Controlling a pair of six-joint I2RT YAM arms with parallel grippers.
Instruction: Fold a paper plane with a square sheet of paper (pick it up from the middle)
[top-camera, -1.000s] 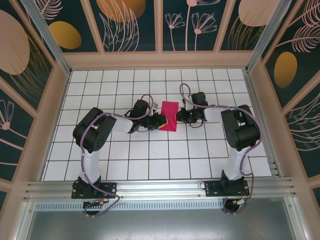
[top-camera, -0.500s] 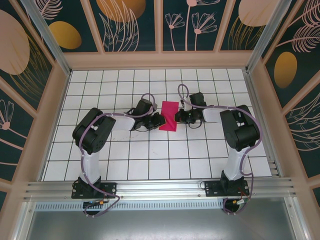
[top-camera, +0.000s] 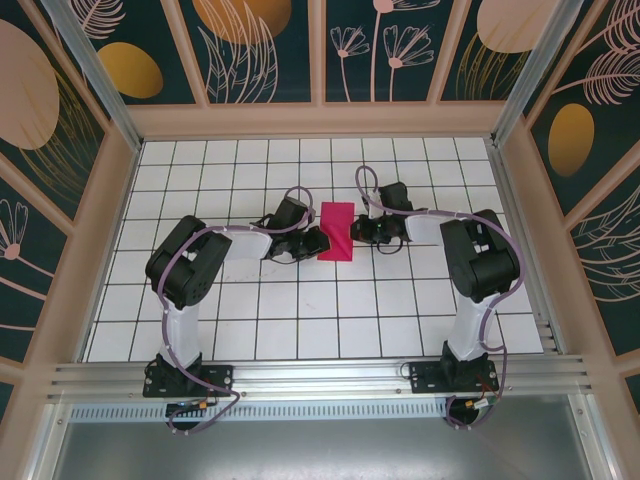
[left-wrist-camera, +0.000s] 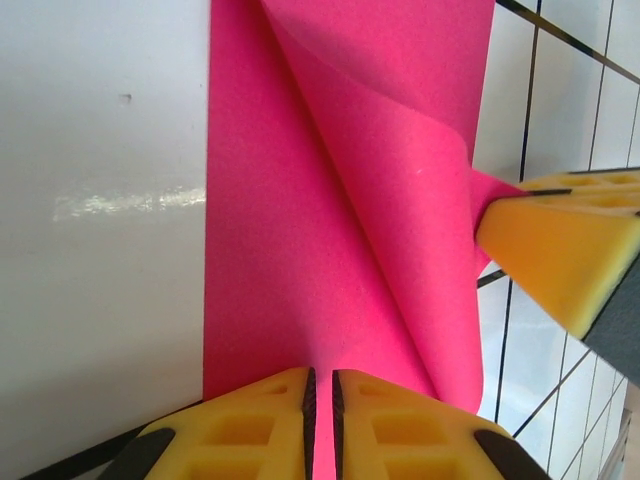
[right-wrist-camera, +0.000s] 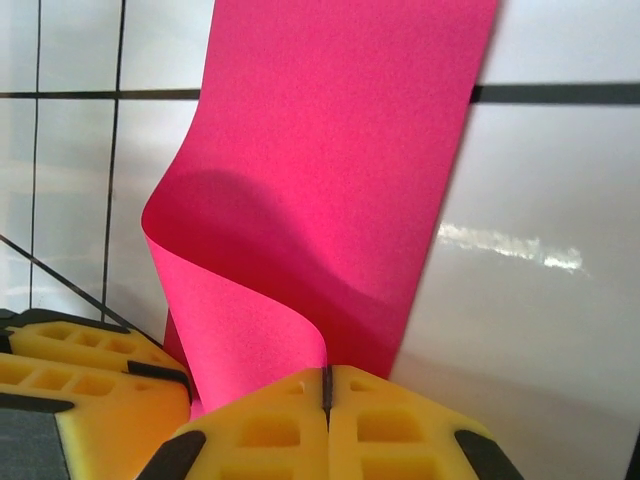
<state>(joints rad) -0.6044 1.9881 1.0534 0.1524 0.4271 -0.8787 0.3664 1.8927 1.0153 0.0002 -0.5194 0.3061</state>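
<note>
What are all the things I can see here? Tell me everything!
square sheet of paper: one, magenta-pink, middle of the table, partly curled over, between the two grippers
table: one, white with black grid lines, under everything
wall panels: several, dark teal with peach leaves and flowers, around the table
metal rail: one, silver, along the near edge
left arm: one, black and white, near left
right arm: one, black and white, near right
left gripper: one, yellow pads, slightly open over the paper
right gripper: one, yellow pads, pinching one edge of the paper
</note>
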